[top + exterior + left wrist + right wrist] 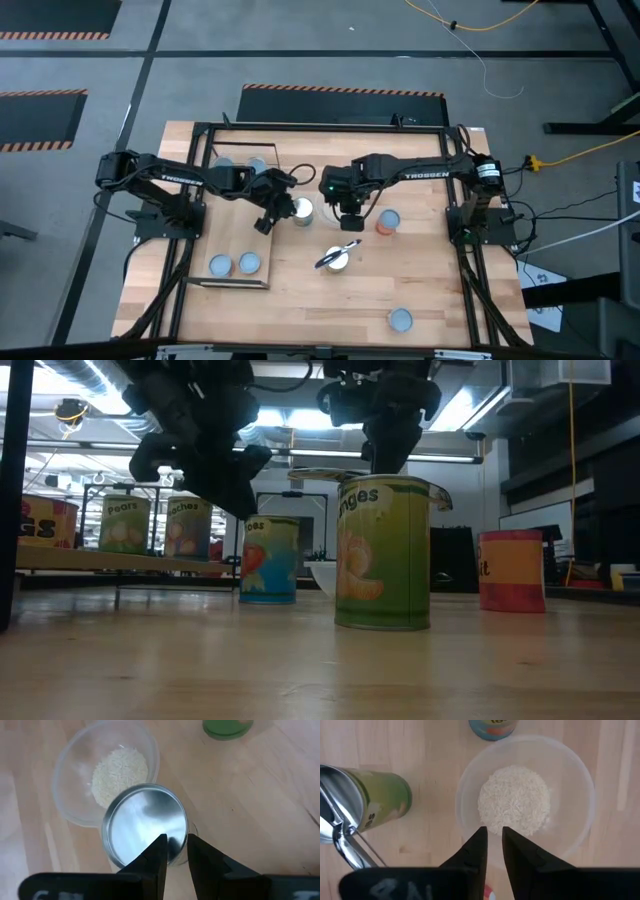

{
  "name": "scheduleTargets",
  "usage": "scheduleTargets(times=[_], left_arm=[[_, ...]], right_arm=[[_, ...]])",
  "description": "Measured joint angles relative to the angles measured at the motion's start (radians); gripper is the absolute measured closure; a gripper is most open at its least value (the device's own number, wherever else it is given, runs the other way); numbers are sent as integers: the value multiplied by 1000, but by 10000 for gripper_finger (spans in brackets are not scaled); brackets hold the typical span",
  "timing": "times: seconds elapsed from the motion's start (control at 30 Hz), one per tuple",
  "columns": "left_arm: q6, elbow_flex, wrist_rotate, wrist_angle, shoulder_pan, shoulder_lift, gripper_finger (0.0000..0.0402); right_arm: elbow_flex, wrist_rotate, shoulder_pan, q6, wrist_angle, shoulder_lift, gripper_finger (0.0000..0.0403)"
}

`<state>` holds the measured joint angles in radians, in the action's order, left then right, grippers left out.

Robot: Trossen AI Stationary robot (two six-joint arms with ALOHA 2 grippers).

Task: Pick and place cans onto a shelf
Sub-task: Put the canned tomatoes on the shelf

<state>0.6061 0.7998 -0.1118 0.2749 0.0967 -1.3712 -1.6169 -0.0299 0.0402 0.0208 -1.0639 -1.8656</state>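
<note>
Can [145, 825] sits just beyond left end effector [175, 851].

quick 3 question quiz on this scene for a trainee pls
1. True or false: the bowl is empty.
2. The right gripper hangs over: a) the bowl, b) the shelf, c) the orange can.
3. What lies across the top of the green can?

Key: 1. False, it holds pale grains. 2. a. 3. The utensil.
</note>
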Motion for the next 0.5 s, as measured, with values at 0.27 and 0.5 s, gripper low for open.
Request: scheduleTargets(times=[0.27,0.5], left_arm=[[2,0,20,6,0,-10,333],[2,4,22,1,0,-49,333]], right_arm=[[-1,0,0,-29,-1,0,340],[-1,-36,-36,-38,-2,0,340]])
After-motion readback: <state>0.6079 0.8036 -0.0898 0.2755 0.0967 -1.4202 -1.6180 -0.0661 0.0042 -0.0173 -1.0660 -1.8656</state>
